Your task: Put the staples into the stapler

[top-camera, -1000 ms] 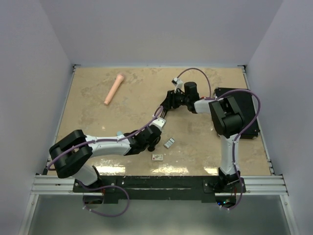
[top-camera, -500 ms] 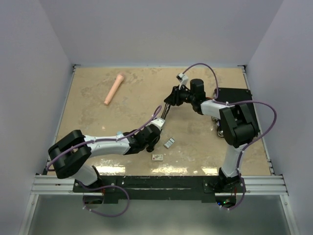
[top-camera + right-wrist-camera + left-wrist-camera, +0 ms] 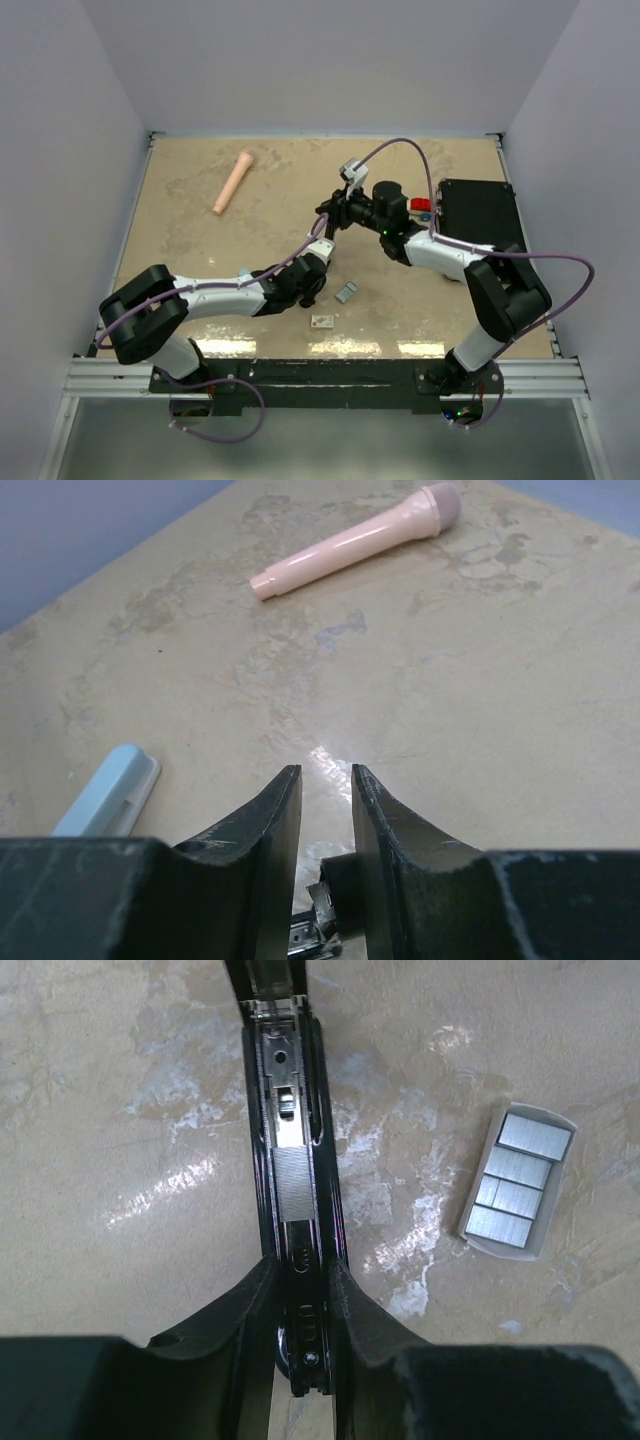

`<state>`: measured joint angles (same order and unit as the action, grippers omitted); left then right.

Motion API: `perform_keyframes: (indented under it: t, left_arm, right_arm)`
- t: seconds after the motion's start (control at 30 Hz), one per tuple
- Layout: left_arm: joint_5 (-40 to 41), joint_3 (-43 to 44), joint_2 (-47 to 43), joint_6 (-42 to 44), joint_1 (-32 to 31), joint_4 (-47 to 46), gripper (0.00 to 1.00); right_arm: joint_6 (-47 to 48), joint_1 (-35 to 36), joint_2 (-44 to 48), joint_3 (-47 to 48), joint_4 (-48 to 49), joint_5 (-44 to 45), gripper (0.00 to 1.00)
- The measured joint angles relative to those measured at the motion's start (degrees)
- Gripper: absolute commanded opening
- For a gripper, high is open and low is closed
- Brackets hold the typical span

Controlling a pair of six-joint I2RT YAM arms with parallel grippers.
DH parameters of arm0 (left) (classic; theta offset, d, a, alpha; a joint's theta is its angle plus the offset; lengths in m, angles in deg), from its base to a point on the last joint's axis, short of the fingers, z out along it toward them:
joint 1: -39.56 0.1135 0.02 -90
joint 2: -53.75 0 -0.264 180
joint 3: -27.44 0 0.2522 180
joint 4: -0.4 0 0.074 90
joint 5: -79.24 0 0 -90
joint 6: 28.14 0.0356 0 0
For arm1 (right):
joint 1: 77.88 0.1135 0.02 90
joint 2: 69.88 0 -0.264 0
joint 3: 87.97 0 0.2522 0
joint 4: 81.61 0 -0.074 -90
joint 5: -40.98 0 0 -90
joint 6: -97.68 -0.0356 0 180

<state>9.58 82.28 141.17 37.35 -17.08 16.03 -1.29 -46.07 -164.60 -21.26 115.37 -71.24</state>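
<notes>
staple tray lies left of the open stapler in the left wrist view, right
No: the tray lies right of the open stapler, not left. The left wrist view shows it.

Right fingers point(image 3: 272, 825) narrowed near stapler point(image 3: 287, 1175); elbow point(image 3: 505, 295) swung outward.

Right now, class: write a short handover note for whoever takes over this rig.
Left gripper: jaws shut on the stapler, channel open.
Right gripper: jaws part open at its raised top.
Staple tray lies beside the stapler; white box nearer the arm bases.
Done: a staple strip seems seated in the channel.
Left: close the top, release.
</notes>
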Motion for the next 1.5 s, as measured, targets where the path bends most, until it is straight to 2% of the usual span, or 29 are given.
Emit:
perform_keyframes:
  t: [0.23,0.47,0.77,0.9,1.2,1.5]
  left_arm:
    - [2.1,-3.3,-0.9,0.3,0.0,-5.4,0.05]
    - [3.0,-5.6,-1.8,1.4,-0.3,-9.0,0.08]
    - [5.4,-13.2,-6.0,-0.4,-0.1,-19.1,0.16]
    - [5.5,-15.7,-6.5,-0.6,-0.1,-23.8,0.18]
    - [6.7,-19.3,-6.5,-1.4,-0.2,-33.0,0.31]
    - [9.1,-20.4,-7.3,-2.5,0.3,-34.8,0.41]
  right_arm:
    - [0.5,6.5,5.0,-7.9,8.6,4.9,0.33]
    - [0.4,8.3,6.4,-12.3,14.3,9.6,0.36]
    - [-4.2,11.4,6.0,-16.0,18.7,8.1,0.38]
    - [-6.6,12.1,5.7,-16.7,19.3,7.5,0.38]
    - [-9.2,13.4,5.1,-18.0,18.9,5.5,0.39]
    - [-8.3,13.6,5.2,-21.0,11.0,5.2,0.4]
